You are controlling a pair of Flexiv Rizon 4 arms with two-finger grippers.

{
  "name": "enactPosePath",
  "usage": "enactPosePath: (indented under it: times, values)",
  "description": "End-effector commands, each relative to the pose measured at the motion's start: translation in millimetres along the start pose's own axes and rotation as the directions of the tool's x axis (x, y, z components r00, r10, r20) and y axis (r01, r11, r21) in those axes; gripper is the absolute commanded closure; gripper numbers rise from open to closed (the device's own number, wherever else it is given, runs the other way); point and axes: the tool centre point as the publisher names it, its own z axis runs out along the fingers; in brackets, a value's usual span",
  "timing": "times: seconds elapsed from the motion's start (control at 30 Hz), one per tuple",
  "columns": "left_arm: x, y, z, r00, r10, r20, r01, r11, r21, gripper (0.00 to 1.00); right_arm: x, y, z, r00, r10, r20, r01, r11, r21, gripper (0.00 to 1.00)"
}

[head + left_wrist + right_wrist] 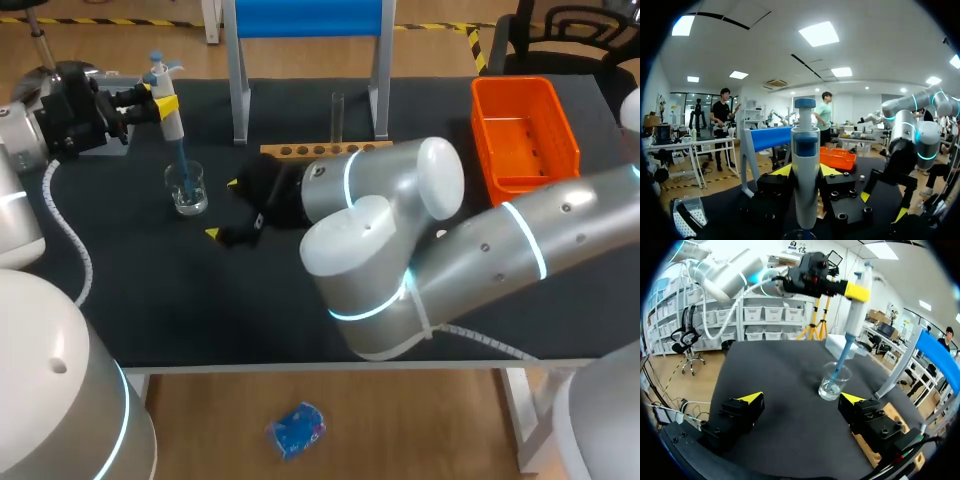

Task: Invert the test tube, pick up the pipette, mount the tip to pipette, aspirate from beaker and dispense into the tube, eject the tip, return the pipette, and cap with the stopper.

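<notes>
Over the black table (140,300), my right gripper (222,208) is spread wide and empty, with the beaker (187,190) just ahead of its fingers. My left gripper (160,103) clamps the upright pipette (172,122) (yellow tips against its body), whose blue tip (183,160) dips into that beaker. The test tube (338,118) stands in the rack (300,150).

Dark table (200,300) with an orange plastic basket (525,145) near its far right corner. At the back middle, upright frame (305,17) with blue top panel on two grey legs; just before those legs, flat wooden rack (290,150) with round holes.
</notes>
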Motion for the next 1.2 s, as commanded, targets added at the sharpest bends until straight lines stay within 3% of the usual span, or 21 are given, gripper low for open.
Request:
enactPosePath:
  times: [0.03,0.5,0.7,1.2]
  values:
    - [0.2,0.2,1,1.0,0.001,0.001,-0.001,1.0,0.001,1.0,-14,10,-61,0.994,-0.003,-0.105,0.002,1.0,-0.008,0.0]
    - [0.2,0.2,1,1.0,0.001,0.001,-0.001,1.0,0.001,1.0,-58,54,-87,0.981,-0.067,-0.182,0.048,0.993,-0.106,0.0]
    - [0.2,0.2,1,1.0,0.001,0.001,-0.001,1.0,0.001,1.0,-71,78,-88,0.952,-0.103,-0.287,0.061,0.986,-0.154,0.0]
    - [0.2,0.2,1,1.0,0.001,0.001,-0.001,1.0,0.001,1.0,-71,78,-88,0.952,-0.103,-0.287,0.061,0.986,-0.154,0.0]
